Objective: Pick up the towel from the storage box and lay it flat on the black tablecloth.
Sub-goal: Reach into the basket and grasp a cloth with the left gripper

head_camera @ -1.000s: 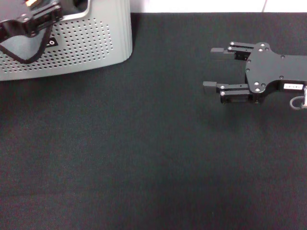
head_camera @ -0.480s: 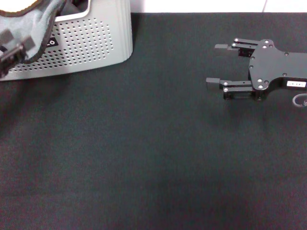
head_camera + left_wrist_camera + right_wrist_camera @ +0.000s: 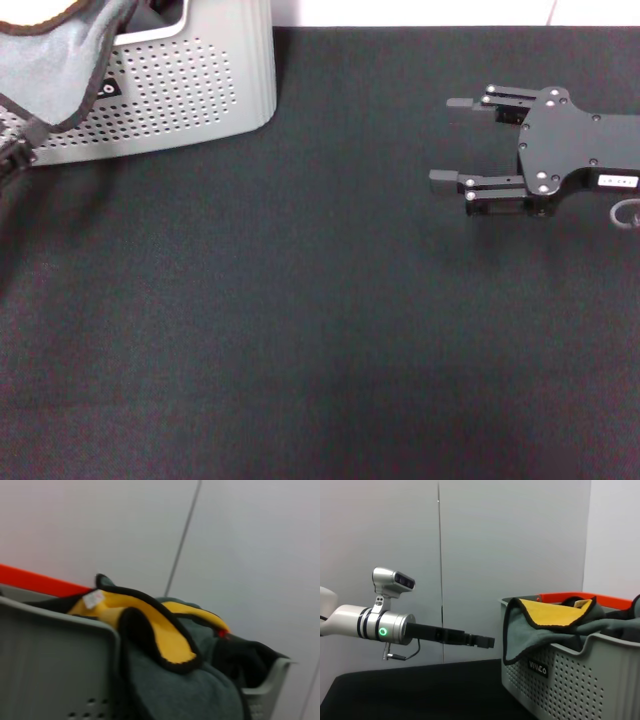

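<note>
The towel (image 3: 55, 65) hangs over the front rim of the light-grey storage box (image 3: 190, 90), grey face out with black edging. Its yellow face shows in the left wrist view (image 3: 165, 640) and in the right wrist view (image 3: 550, 615). My left gripper (image 3: 8, 160) is at the far left edge, just in front of the box. In the right wrist view the left gripper (image 3: 487, 641) is level with the hanging towel corner, with a small gap between them. My right gripper (image 3: 441, 140) is open and empty over the black tablecloth (image 3: 300, 300) at the right.
A dark cloth (image 3: 245, 655) lies in the box behind the towel. The box carries a small black label (image 3: 537, 668). A pale wall stands behind the table's far edge.
My left gripper has drawn back from over the box toward the front left. The towel still hangs over the rim and down the front wall. The right gripper shifted slightly right.
</note>
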Tool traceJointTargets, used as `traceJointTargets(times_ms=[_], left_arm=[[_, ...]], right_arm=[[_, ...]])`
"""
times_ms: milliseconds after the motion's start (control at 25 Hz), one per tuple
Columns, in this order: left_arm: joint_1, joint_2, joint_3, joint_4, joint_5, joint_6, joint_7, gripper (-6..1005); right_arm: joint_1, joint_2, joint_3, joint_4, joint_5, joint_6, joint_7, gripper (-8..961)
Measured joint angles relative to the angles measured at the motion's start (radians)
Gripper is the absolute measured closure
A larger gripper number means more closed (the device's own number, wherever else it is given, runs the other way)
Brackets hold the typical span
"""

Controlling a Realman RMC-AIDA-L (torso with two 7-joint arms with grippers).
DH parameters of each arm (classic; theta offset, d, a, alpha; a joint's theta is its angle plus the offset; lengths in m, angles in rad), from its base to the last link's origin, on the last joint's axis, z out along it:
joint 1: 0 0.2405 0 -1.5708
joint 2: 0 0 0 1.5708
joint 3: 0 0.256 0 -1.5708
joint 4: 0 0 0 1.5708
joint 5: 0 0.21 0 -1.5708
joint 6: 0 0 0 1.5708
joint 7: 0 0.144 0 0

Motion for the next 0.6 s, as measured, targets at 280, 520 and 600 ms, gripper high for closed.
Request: traceJointTargets(times_ms=[280, 520, 600], left_arm=[[-0.033, -0.002, -0.023, -0.055, 0.013, -0.081, 0.006, 350], [-0.068, 0.000, -0.021, -0.081, 0.013, -0.118, 0.003, 358], [-0.079, 0.000, -0.020, -0.086, 0.013, -0.126, 0.002, 360]], right_arm=[[0.004, 0.001, -0.001, -0.001, -0.001, 0.003, -0.004, 172], [0.001, 0.002, -0.001, -0.002, -0.002, 0.005, -0.005, 172], [-0.001, 0.002, -0.001, -0.002, -0.002, 0.005, -0.006, 173]])
